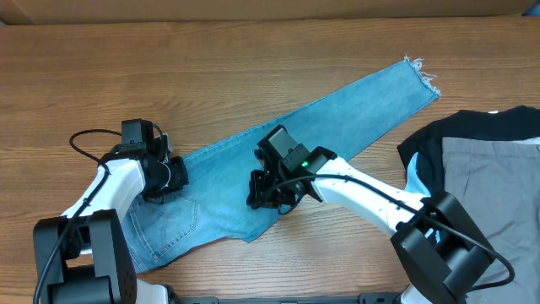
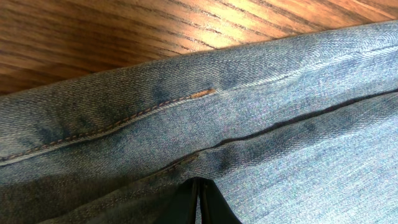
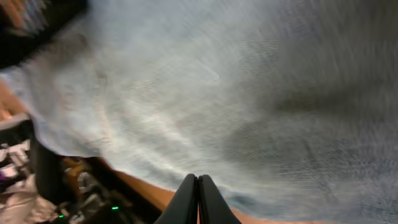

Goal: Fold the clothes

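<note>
The desk (image 1: pixel 253 59) is broad, brown wood with long straight grain running across it. The jeans (image 1: pixel 354 105) lie flat on it as one long diagonal band of pale blue denim. The wide seat end is at the near left, and the band narrows toward the far right. At that far end the hem (image 1: pixel 422 76) is ragged, with loose whitish threads. A stitched pocket (image 1: pixel 173 224) shows on the seat end.

At the right edge a black garment (image 1: pixel 460 135) lies in soft folds with a flat grey cloth (image 1: pixel 498 194) over it. Both lie apart from the denim.

The left tool (image 1: pixel 164 179) sits on the upper edge of the seat end. Its black fingers (image 2: pixel 208 205) are clenched tight together, with their tips against a fold of twill. Just above them runs a raised seam (image 2: pixel 124 118) with tan stitching. I cannot tell whether any cloth is nipped between them.

The right tool (image 1: pixel 268 192) is down at the lower edge of the band, about the middle of its length. Its slim dark fingers (image 3: pixel 186 199) are pressed together too, and the denim beyond them is a pale blur.
</note>
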